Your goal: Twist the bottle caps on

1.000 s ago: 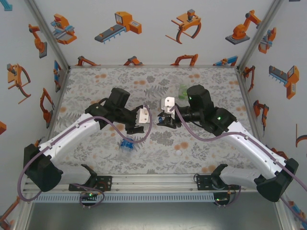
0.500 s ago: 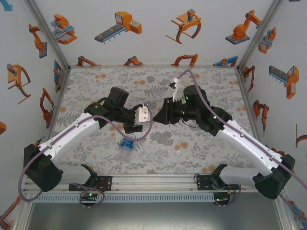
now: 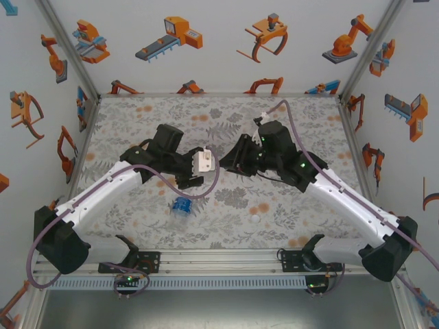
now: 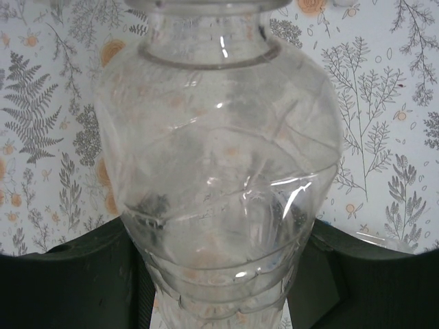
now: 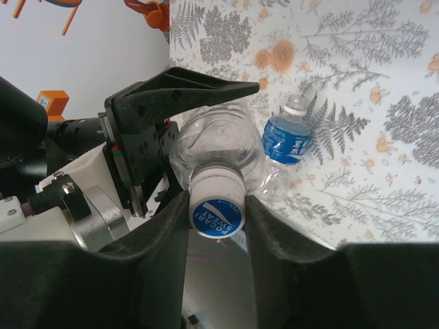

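While both arms are meeting over mid-table, the bottle cap is sitting on the mouth of the colourless bottle.
The left gripper is clamping that bottle around its lower body; the right gripper is pinching the white cap, whose blue top is reading "POCARI SWEAT". Open floral tabletop is lying all round, with the walls well apart. A blue-labelled bottle is lying nearer the front edge, its print too small to read, and a loose white cap is resting to its right.
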Controlling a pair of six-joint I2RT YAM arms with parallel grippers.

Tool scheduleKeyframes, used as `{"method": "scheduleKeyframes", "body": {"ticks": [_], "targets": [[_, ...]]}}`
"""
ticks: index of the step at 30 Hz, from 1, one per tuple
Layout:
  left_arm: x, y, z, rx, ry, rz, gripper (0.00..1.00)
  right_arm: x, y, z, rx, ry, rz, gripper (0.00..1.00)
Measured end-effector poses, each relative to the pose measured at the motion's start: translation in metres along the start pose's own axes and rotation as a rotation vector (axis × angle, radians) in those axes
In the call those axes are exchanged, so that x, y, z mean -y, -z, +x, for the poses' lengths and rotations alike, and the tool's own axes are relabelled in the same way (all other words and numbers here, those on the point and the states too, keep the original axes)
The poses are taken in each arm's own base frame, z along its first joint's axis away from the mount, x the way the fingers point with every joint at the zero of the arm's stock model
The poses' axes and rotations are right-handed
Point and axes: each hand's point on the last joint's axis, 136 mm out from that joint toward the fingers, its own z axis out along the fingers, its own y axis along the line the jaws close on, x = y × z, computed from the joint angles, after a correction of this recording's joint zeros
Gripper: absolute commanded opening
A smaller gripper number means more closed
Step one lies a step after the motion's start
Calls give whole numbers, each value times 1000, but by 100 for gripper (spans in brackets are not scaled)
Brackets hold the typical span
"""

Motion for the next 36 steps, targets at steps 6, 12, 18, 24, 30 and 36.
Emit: {"method": "scheduleKeyframes", "body": {"ticks": [6, 12, 18, 24, 30, 36], "targets": [[8, -2, -13, 47, -25, 31, 0, -23, 24, -15, 78, 390, -45, 57], [8, -2, -15, 55, -28, 32, 0, -52, 46, -3, 80, 901, -174, 52], [9, -2, -15, 60, -28, 36, 0, -62, 50, 19, 70, 1318, -304, 52], [9, -2, -16, 65, -31, 40, 0, -55, 43, 40, 45, 1491, -406, 52], [11, -2, -17, 73, -33, 47, 0, -53, 41, 46, 43, 1537, -435, 46], [11, -2, -18, 78, -35, 51, 0, -54, 41, 46, 50, 1553, -441, 46]]}}
